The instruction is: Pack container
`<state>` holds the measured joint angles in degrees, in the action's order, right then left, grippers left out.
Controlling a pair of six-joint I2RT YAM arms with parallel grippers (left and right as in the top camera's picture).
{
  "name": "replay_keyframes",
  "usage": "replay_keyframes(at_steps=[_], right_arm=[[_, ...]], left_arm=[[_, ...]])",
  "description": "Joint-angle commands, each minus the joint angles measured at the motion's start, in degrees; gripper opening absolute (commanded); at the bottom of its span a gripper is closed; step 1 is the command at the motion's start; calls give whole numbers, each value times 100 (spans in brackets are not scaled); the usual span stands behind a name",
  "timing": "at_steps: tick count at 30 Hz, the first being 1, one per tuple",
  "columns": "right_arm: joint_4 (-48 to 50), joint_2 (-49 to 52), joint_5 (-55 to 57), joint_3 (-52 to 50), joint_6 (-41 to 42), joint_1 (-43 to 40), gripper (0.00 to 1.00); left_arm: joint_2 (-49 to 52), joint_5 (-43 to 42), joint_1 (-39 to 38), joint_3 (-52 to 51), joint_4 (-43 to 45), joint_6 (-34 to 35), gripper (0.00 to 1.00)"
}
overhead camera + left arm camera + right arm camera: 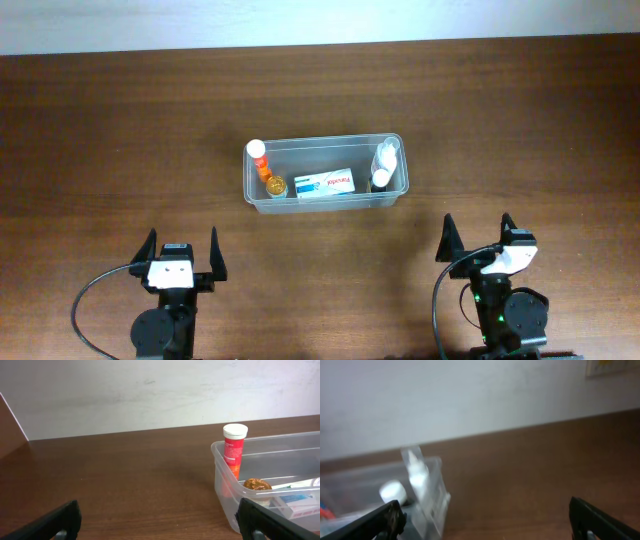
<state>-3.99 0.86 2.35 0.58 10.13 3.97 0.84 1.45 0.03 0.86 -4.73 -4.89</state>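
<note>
Sitting mid-table between the left and right edges, the clear rectangular plastic container (300, 205) holds an orange white-capped tube (259, 155), a white cardboard box (325, 184) and a white bottle (385, 158). Left gripper (182, 240) and right gripper (478, 230) hang near the front edge, jaws spread wide.

The left gripper (182, 243) and the right gripper (477, 232) sit level and well apart, both pointing forward, jaws spread wide with nothing between them. The left arm (165, 325) and the right arm (512, 318) are folded low behind them. In each wrist view, only the dark fingertips (62, 520) show, at the lower corners.
</note>
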Motion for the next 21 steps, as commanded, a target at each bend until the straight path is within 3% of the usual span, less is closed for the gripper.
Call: replay_keyframes(at_steps=[1,21], right_arm=[[-70,-68,-109,-26,-675,52,98],[-70,-68,-129,-26,-885,52,98]], left_arm=[[-50,-66,24,-33,-2,13,100],[-50,-66,24,-33,-2,13,100]])
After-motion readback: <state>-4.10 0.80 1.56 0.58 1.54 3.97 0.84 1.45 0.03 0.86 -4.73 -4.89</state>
